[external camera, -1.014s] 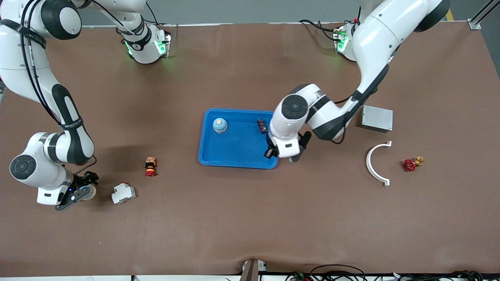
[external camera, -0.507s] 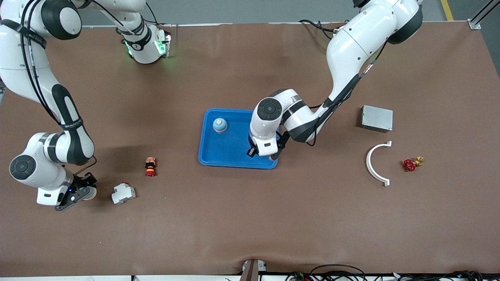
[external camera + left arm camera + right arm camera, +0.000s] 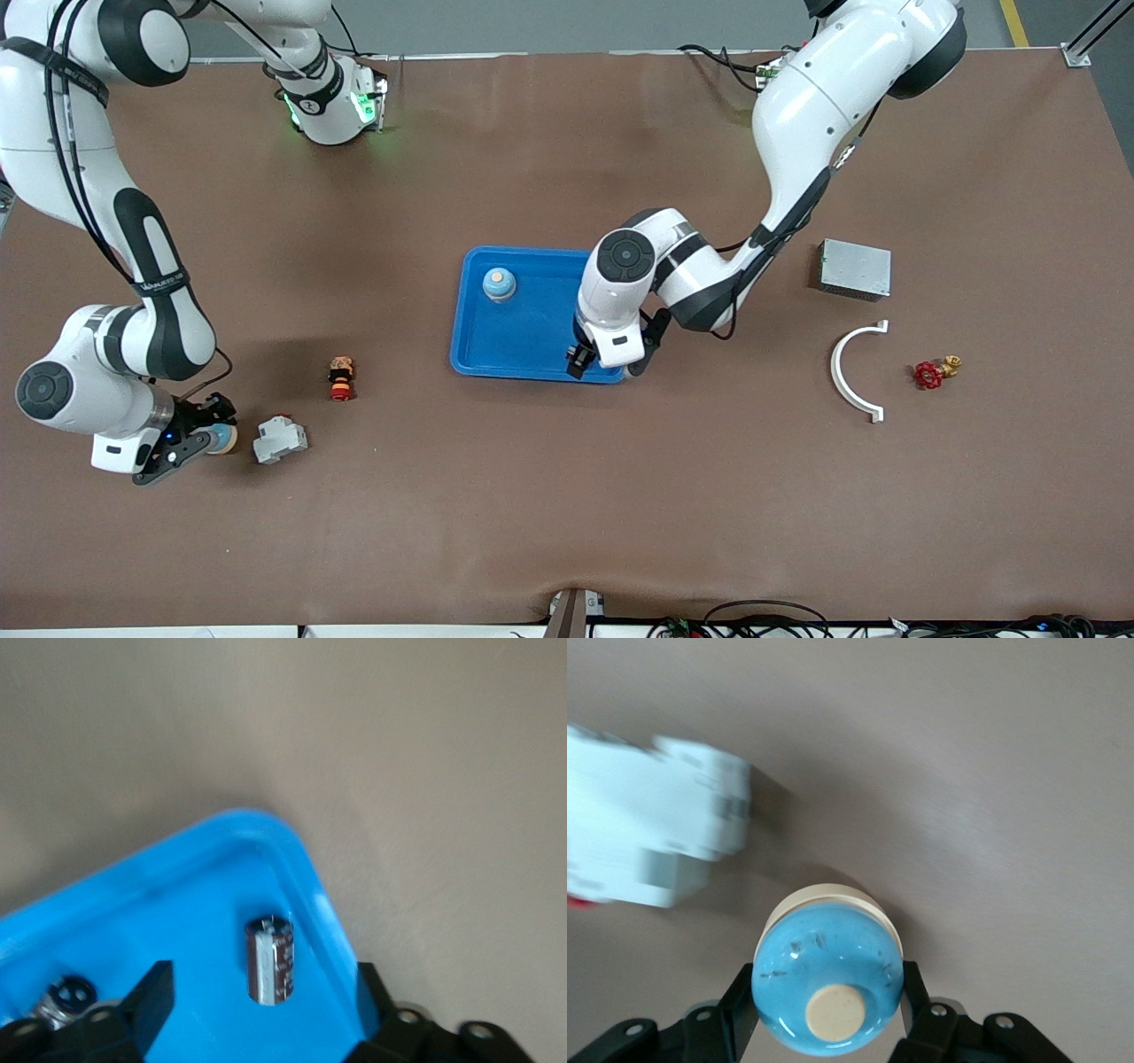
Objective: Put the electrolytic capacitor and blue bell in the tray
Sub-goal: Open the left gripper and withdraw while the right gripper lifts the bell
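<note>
Front view and both wrist views of the two-arm rig. The blue tray (image 3: 523, 341) lies at mid-worktop (image 3: 567, 514). The left claw (image 3: 580, 361) hangs over the tray corner nearest the front camera at the left arm's end, its fingers (image 3: 155, 992) spread wide and holding nothing. Between them the left wrist view shows the electrolytic capacitor (image 3: 271, 959), a short dark cylinder lying on its side on the tray floor just beside the rim. One blue bell in the tray (image 3: 500, 284) stands upright near the corner farthest from the front camera, toward the right arm's end.

The right claw (image 3: 190, 441) is low at the right arm's end of the worktop, its fingers (image 3: 740, 1001) closed on the sides of a second blue bell (image 3: 828, 979), a glossy blue dome with a cream button on top and a cream base ring. Whether this bell rests on the worktop or is just clear of it cannot be told. A white breaker block (image 3: 280, 439) sits just beside it; a small red-and-black push button (image 3: 341, 378) lies nearer the tray.

Handling, as judged: both parts look light and rigid. The bell's smooth curved shell is likely slippery, so hold is best taken low, across its widest band near the base ring. The capacitor may roll; its flat ends or mid-body offer the surest purchase.
</note>
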Robot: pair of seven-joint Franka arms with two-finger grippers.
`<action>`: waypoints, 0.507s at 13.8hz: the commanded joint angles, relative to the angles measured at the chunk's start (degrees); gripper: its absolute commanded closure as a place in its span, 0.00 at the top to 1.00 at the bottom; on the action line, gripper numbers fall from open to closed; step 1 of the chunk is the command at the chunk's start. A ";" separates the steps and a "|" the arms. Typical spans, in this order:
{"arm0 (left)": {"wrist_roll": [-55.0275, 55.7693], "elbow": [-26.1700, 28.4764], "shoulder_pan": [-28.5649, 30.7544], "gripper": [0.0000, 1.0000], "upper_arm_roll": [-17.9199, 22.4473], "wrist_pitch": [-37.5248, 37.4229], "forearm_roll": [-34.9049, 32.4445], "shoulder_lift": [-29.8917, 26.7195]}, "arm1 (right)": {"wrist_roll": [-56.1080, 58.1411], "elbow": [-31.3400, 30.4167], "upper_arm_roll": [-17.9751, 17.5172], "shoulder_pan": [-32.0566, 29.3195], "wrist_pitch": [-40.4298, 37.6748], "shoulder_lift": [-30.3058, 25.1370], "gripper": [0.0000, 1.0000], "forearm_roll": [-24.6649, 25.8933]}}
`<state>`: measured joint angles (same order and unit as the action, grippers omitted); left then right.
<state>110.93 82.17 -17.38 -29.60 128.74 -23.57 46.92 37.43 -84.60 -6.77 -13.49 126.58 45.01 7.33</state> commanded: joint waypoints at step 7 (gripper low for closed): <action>-35.20 -1.66 12.70 1.00 -0.73 -20.79 7.99 -20.70 | -34.05 3.83 -0.08 15.58 -21.37 -8.27 0.14 -1.87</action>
<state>84.65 78.99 -8.63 -29.88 111.69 -19.72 32.05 9.76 -80.11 -7.34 -0.60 106.66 37.75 6.67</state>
